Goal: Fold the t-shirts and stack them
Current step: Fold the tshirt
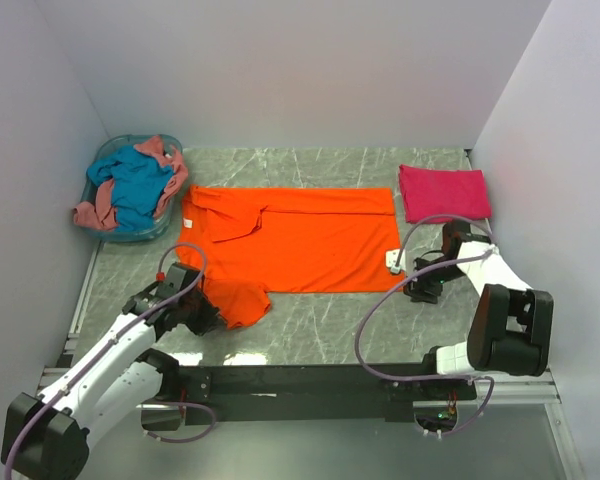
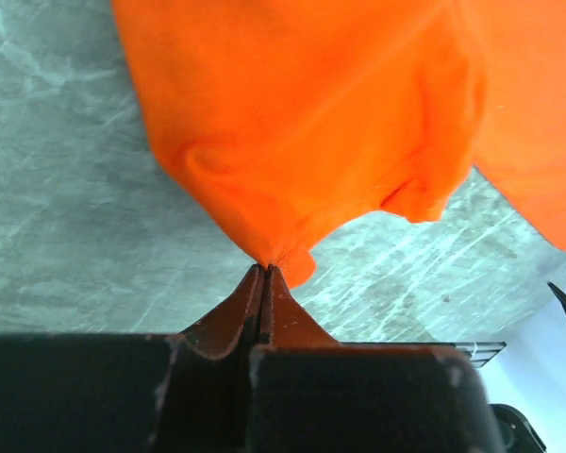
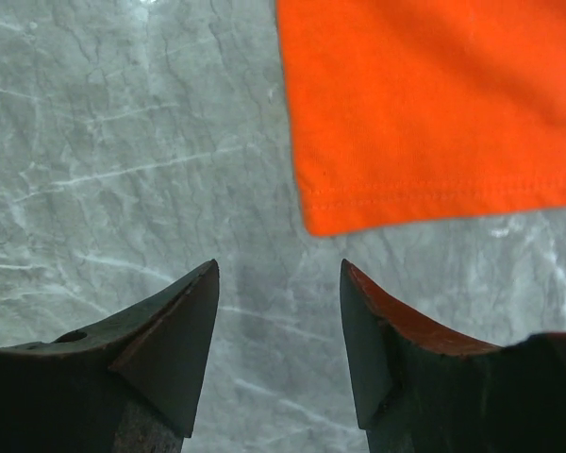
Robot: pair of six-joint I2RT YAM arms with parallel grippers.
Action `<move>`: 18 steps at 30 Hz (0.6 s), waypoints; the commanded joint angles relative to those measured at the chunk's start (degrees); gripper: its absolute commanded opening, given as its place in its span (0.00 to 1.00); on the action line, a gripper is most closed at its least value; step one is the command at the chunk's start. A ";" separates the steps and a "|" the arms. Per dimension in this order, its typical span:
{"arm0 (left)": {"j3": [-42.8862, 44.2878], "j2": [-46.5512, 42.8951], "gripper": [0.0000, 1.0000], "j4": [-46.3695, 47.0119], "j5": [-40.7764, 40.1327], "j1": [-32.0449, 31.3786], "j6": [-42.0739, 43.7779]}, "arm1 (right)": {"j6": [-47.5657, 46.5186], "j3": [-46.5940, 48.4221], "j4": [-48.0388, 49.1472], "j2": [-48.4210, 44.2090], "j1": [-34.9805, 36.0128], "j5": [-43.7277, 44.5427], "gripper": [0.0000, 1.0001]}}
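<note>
Locate the bright orange short-sleeved cloth t-shirt (image 1: 310,240) spread flat at the middle of the grey marbled surface (image 1: 320,330). Note the long axis: left to right, with the collar end at left and the hem end at right.

Read the left tool (image 2: 266,269) as clenched on a bunched fold of the near-left sleeve; confirm in the left wrist view by jaws pressed together with orange cloth pinched at the tips.

Read the right tool (image 3: 278,283) as released: jaws apart, nothing between them, poised over bare surface.

Find the near-right hem corner just ahead of that gap, near but not touching either jaw. Treat the right arm as the nearer one to the hem end, and the left arm as already committed to the collar end.

Judge the coming move as a short advance and closure on that corner, followed probably by a paired lift of the near edge along the long axis.

Observe the folded magenta-pink cloth t-shirt (image 1: 444,192) at far right, just beside the orange shirt's far-right corner. Observe the teal-blue shirt (image 1: 140,185) and salmon-pink shirt (image 1: 98,212) heaped in the pale blue round basket (image 1: 102,160) at far left.
</note>
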 commanded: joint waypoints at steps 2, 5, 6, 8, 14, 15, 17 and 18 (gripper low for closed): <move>3.20 -0.34 0.01 -0.56 0.24 -0.16 1.34 | 1.16 1.09 5.19 1.37 3.71 1.90 0.59; 3.73 0.18 0.01 -0.30 0.77 -0.16 1.52 | 2.22 1.87 6.44 2.87 4.85 2.08 0.59; 3.90 0.19 0.01 -0.30 0.94 -0.16 1.52 | 2.66 2.14 6.53 3.83 5.21 2.34 0.58; 4.60 0.36 0.01 -0.56 0.77 -0.07 1.78 | 3.45 1.97 7.49 4.71 6.08 3.49 0.56; 6.63 0.10 0.01 -1.70 -0.37 -0.07 2.22 | 5.56 1.61 9.42 6.65 8.99 5.95 0.48; 6.98 0.10 0.01 -1.88 -0.63 -0.07 2.31 | 5.83 1.70 9.51 7.00 9.08 6.13 0.46; 8.21 -0.08 0.00 -2.40 -1.07 -0.07 2.48 | 6.44 1.87 9.52 7.27 9.25 6.21 0.36; 8.65 -0.08 0.00 -2.58 -1.69 -0.07 2.66 | 6.80 2.14 9.60 7.27 9.25 6.39 0.32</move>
